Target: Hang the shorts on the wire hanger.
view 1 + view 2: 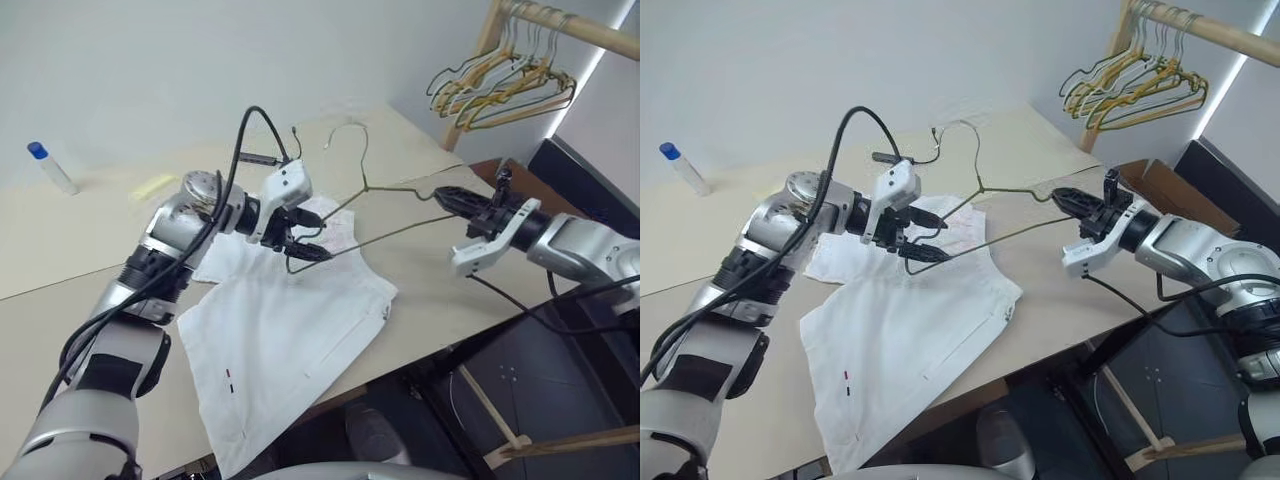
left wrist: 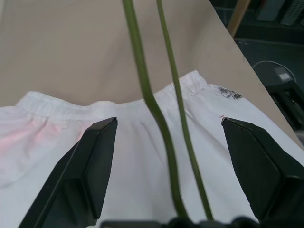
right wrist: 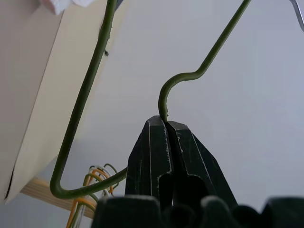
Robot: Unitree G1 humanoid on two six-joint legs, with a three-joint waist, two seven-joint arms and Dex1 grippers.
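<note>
Beige tabletop [image 1: 60, 250] against a pale wall; a wooden rail stands at the far right corner with a bunch of spare hangers [image 1: 505, 85] on it, yellow, tan and dark. A small clear bottle with a blue cap [image 1: 48, 166] lies far off on my left side of the table, and a yellow scrap [image 1: 152, 186] lies nearer the middle.

The shorts [image 1: 290, 340] lie flat on the table, white, waistband toward the right side, lower part reaching the near edge and hanging slightly over it. I see a faint pink tint near the waistband in the left wrist view and a tiny black-and-red mark low on the fabric.

The wire hanger [image 1: 395, 222] is held up in the air above the shorts, hook pointing away toward the wall.

My right gripper [image 3: 167, 124] is pinched tight on one bent end of the wire; the right wrist view shows the two fingers pressed together with the wire coming out between the tips.

My left gripper [image 2: 168, 137] stands wide. Two runs of the hanger wire pass between its fingers [image 2: 95, 156] without touching either one, as far as I can tell. It hovers just over the waistband, pointing down toward the cloth, not gripping anything.
</note>
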